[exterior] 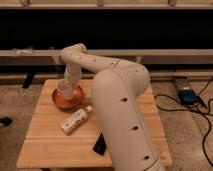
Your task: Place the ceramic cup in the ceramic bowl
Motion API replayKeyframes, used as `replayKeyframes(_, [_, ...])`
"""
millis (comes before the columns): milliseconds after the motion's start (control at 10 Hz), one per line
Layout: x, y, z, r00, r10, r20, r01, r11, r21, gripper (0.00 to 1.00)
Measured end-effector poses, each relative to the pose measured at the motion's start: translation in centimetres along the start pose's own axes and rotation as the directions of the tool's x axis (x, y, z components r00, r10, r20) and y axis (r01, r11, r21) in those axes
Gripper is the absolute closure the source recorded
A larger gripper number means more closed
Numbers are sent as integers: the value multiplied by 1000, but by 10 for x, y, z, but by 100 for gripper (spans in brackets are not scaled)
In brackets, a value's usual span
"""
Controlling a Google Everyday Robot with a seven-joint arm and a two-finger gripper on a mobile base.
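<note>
The white ceramic cup (63,90) is upright at the left side of the orange-brown ceramic bowl (71,103), down inside its rim. I cannot tell whether it rests on the bowl's bottom. My gripper (69,81) is right above the cup, at the end of the white arm that reaches in from the lower right. The arm's wrist hides where the gripper meets the cup. The bowl stands at the back left of the wooden table (47,142).
A white bottle with a label (75,120) lies in front of the bowl. A flat black object (100,144) lies near the table's front, partly behind my arm. Cables and a blue box (187,95) are on the floor to the right.
</note>
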Motion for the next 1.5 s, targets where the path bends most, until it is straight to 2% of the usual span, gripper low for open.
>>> replayKeyframes(600, [1, 0, -4, 1000, -6, 2, 6, 1000, -3, 20])
replayKeyframes(900, [-3, -13, -51, 998, -34, 46, 34, 999, -2, 20])
replayKeyframes(1000, [-2, -20, -80, 996, -57, 61, 56, 998, 8, 20])
replayKeyframes(1100, [0, -28, -97, 995, -67, 68, 66, 998, 19, 20])
replayKeyframes(1200, [1, -32, -104, 995, -73, 73, 71, 997, 25, 20])
replayKeyframes(1400, [2, -25, -103, 995, -78, 68, 77, 997, 16, 20])
replayKeyframes(1500, [1, -29, -103, 995, -76, 72, 75, 997, 22, 20])
